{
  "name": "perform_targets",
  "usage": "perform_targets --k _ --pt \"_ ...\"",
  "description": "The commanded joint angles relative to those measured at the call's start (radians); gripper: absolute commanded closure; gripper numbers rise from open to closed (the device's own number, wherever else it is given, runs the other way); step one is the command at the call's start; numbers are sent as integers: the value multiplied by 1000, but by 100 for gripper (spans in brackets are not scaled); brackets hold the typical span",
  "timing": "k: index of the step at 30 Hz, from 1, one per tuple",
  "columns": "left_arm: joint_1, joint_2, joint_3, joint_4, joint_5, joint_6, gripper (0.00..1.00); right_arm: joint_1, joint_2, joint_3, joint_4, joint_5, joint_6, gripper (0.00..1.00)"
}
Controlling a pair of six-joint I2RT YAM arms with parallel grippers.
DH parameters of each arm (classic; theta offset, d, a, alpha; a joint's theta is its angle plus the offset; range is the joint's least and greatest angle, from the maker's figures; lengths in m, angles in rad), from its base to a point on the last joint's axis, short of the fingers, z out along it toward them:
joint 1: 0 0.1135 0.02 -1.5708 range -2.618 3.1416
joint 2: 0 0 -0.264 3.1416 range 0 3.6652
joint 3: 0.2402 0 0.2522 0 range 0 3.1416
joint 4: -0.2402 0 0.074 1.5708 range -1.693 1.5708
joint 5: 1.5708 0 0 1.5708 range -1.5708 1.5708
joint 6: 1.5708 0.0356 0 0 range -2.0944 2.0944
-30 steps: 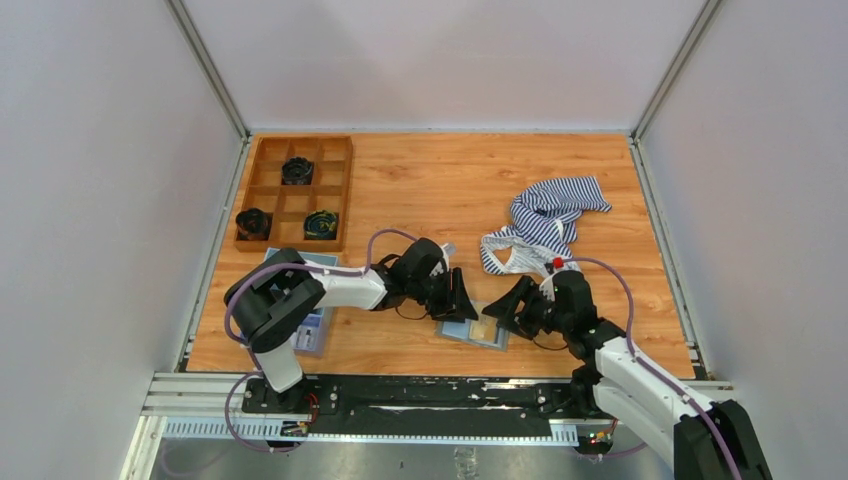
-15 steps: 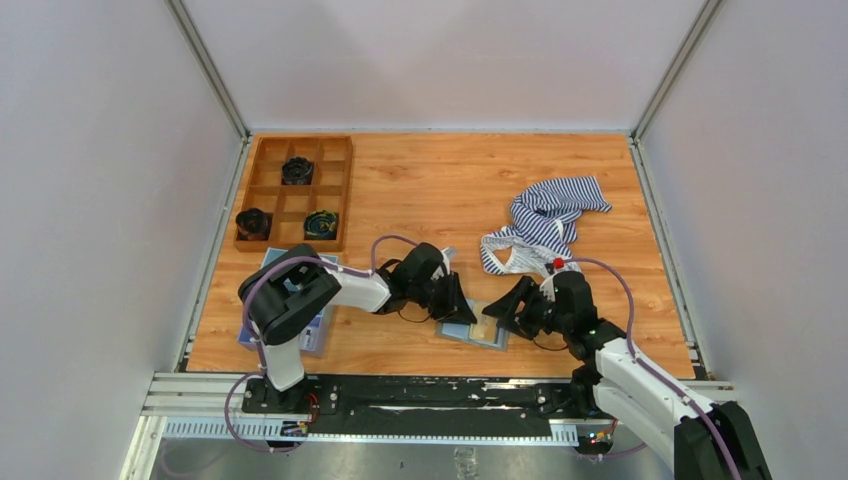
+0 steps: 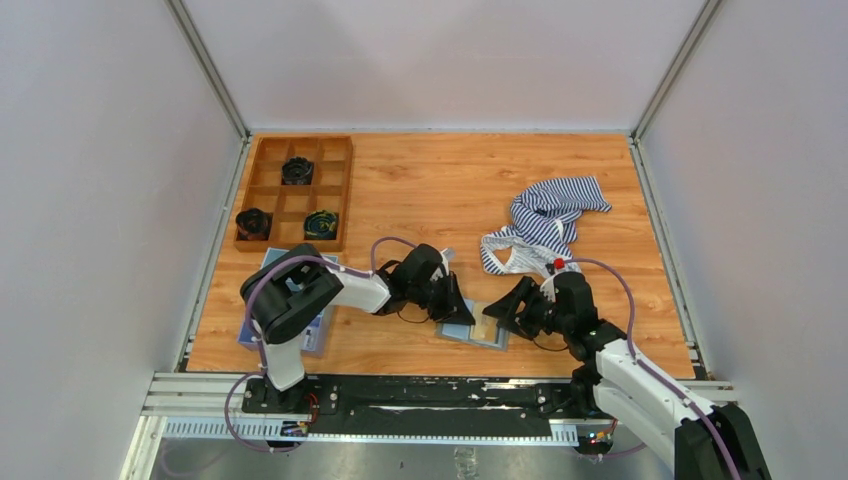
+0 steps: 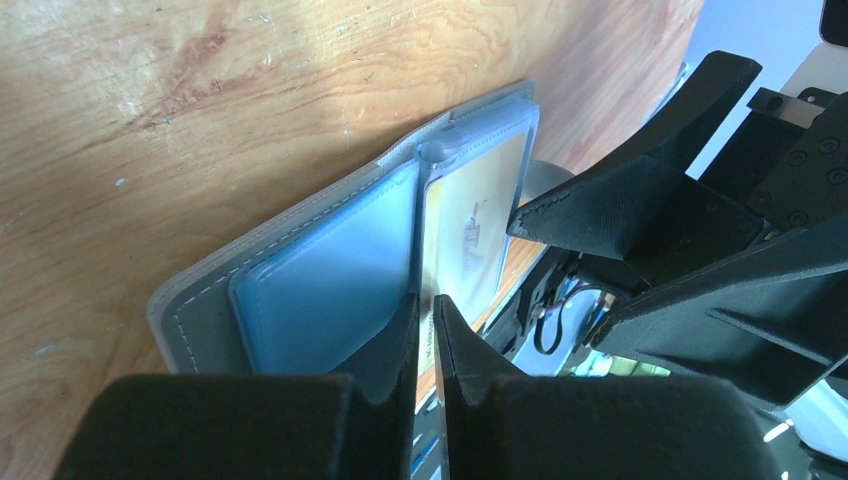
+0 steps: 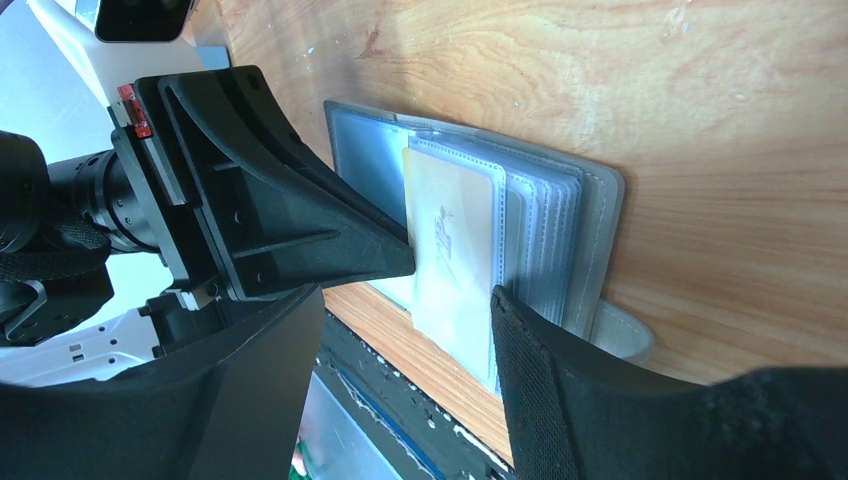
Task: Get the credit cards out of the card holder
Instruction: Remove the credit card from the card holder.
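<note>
Here the left gripper (image 4: 428, 305) had just narrowed onto an edge of the credit card (image 4: 475, 225) in the open card holder (image 3: 468, 329), near-centre on the table (image 3: 450, 180), readying extraction; the right gripper (image 5: 452, 278) stood wide beside it.

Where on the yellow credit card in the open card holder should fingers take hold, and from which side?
Pinch the credit card by its free edge, the one past the clear sleeves and facing the left gripper, one finger on each face. It lies almost flat in the open card holder, so only that thin edge offers purchase; come in low from the left arm's side.
</note>
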Motion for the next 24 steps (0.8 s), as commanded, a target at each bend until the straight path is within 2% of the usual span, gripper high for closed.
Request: perform_targets --k 1,5,16,24 --pt "-8 21 9 96 35 -27 90 13 11 -38 -63 27 -14 33" --pt "-8 27 0 113 29 -42 100 12 14 -39 -63 27 -15 33" --pt "70 -78 -138 112 12 -20 100 12 21 -50 -74 36 -19 34" --pt "79 -157 -185 112 12 -20 100 12 33 -52 -73 35 -21 34"
